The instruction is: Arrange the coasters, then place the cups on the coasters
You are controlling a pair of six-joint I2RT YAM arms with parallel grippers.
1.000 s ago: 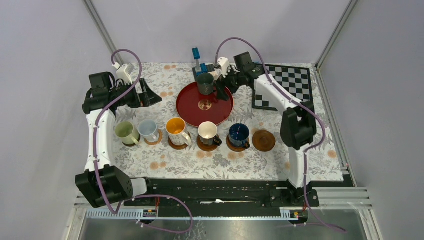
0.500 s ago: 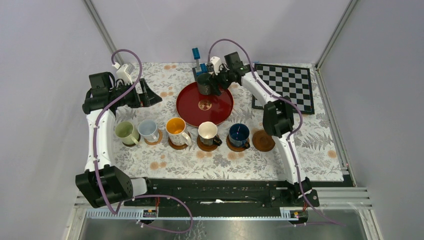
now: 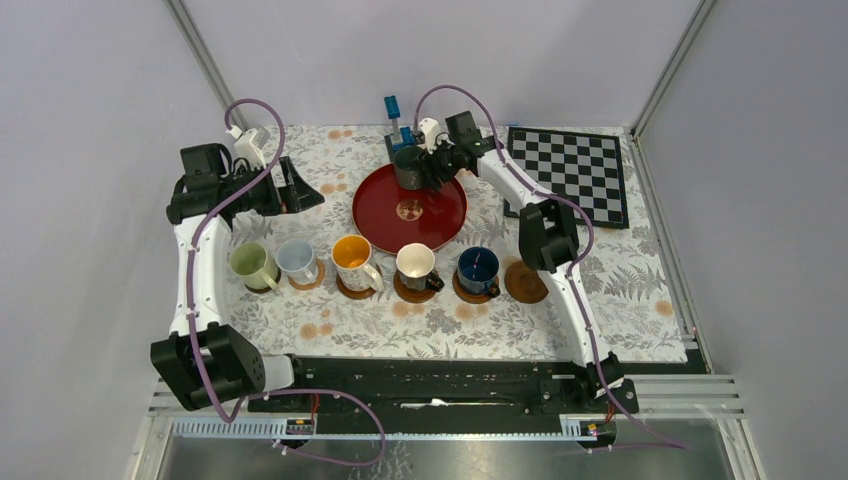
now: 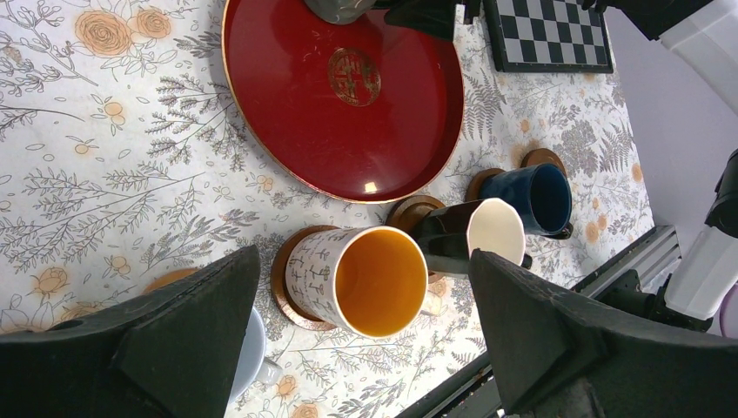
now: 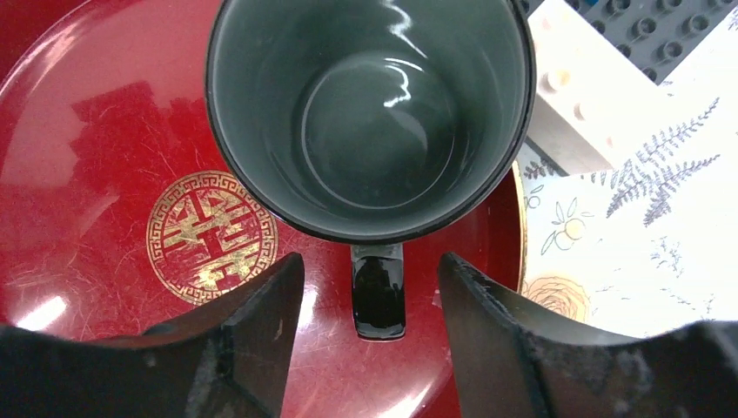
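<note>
From where I stand, the right end effector (image 5: 370, 266) is the one that matters. It sits low over the red tray (image 5: 87, 131), with the dark grey-green cup (image 5: 370, 113) straight ahead of it, just beyond the fingertips. The cup stands upright at the tray's far rim, mouth up. Its handle (image 5: 378, 300) points straight back along the end effector's own line, into the gap between the two fingers. The jaws are apart, one on each side of the handle, with a sliver of red showing on both sides, so nothing is gripped yet. To my eye a plain squeeze would take it. The one bare coaster (image 3: 522, 287) lies on the table well behind this end effector, back by its own arm. The left end effector (image 4: 364, 257) hangs wide open and empty, well away to the side, so the right is clearly nearer.
</note>
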